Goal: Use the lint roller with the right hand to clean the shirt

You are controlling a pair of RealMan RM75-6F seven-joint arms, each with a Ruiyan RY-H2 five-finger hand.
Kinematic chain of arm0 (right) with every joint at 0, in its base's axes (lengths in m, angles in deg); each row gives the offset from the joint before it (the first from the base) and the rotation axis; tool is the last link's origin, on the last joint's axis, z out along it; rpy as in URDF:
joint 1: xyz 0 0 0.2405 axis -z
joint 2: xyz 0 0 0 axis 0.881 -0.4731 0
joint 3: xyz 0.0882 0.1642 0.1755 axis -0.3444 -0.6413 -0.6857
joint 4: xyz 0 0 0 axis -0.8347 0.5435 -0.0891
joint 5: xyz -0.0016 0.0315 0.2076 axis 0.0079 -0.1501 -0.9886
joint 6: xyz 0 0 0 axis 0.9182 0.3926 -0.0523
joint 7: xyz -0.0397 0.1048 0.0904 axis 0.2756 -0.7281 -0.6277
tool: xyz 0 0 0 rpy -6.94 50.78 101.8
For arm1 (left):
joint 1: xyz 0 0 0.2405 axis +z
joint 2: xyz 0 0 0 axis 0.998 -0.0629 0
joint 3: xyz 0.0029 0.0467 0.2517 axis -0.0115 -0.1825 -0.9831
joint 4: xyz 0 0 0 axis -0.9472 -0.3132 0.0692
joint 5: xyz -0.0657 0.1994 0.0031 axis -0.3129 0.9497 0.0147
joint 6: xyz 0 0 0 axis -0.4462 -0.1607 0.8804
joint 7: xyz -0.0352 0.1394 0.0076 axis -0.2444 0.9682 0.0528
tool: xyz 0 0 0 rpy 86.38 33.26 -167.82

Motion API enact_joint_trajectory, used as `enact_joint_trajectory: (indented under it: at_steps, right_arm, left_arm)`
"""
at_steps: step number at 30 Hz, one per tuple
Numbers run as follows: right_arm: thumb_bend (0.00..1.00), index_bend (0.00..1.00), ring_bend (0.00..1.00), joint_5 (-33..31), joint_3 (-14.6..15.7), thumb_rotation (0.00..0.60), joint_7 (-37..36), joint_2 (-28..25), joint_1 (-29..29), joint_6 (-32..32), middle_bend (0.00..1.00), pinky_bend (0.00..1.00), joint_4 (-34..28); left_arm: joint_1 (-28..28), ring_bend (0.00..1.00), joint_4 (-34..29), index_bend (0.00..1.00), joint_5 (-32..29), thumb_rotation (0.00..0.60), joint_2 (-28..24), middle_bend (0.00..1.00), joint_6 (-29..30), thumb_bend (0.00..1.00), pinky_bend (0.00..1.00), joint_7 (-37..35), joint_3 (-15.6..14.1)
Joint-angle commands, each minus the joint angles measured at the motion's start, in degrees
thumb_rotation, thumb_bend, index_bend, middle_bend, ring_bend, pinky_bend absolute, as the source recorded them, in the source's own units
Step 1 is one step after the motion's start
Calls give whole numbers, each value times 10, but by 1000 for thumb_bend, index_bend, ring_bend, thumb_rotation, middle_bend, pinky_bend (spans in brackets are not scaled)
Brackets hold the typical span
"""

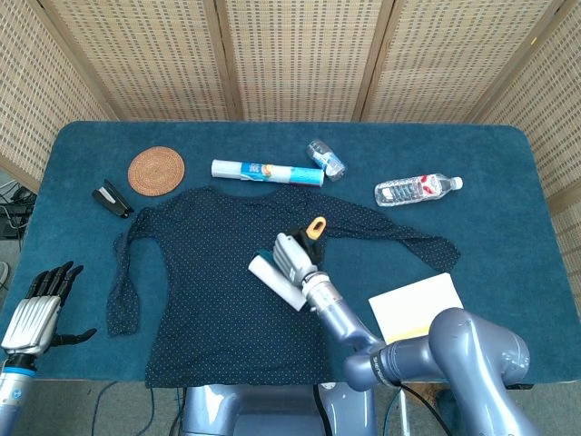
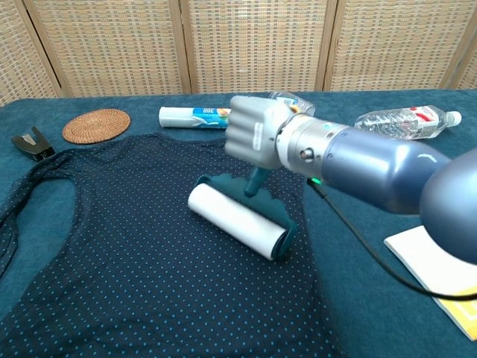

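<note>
A dark blue dotted shirt point(image 1: 227, 272) point(image 2: 134, 253) lies spread flat on the table. My right hand point(image 1: 294, 255) point(image 2: 253, 138) grips the teal, orange-tipped handle of the lint roller point(image 1: 277, 282) point(image 2: 237, 220). The white roll lies on the shirt's middle right part, tilted diagonally. My left hand point(image 1: 32, 309) hangs open over the table's front left corner, holding nothing; the chest view does not show it.
At the back lie a woven coaster point(image 1: 156, 170), a black clip point(image 1: 113, 198), a white wrapped roll point(image 1: 267, 172), a small bottle point(image 1: 326, 159) and a water bottle point(image 1: 418, 189). A white and yellow booklet point(image 1: 416, 309) sits right of the shirt.
</note>
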Motion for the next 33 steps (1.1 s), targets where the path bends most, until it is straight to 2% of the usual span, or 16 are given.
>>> enact_joint_trajectory:
  at_steps: [1, 7, 15, 24, 33]
  right_arm:
    - [687, 715, 1000, 9, -3, 600, 12, 10, -7, -3, 1000, 1000, -17]
    - [687, 715, 1000, 40, 11, 600, 32, 26, -13, -5, 1000, 1000, -51]
    - [687, 715, 1000, 69, 19, 600, 29, 23, -4, -15, 1000, 1000, -47]
    - [686, 709, 1000, 75, 25, 600, 3, -3, 21, -13, 1000, 1000, 8]
    - [685, 707, 1000, 60, 30, 600, -15, -27, 51, 14, 1000, 1000, 99]
  left_arm:
    - [0, 0, 0, 0, 0, 600, -1, 0, 0, 0, 0, -2, 0]
    - [1, 0, 0, 0, 3, 600, -2, 0, 2, 0, 0, -4, -2]
    - [1, 0, 0, 0, 4, 600, -2, 0, 4, 0, 0, -4, -2]
    - [1, 0, -1, 0, 2, 600, -2, 0, 4, 0, 0, -5, -2]
    - [1, 0, -1, 0, -2, 600, 0, 0, 4, 0, 0, 1, 0]
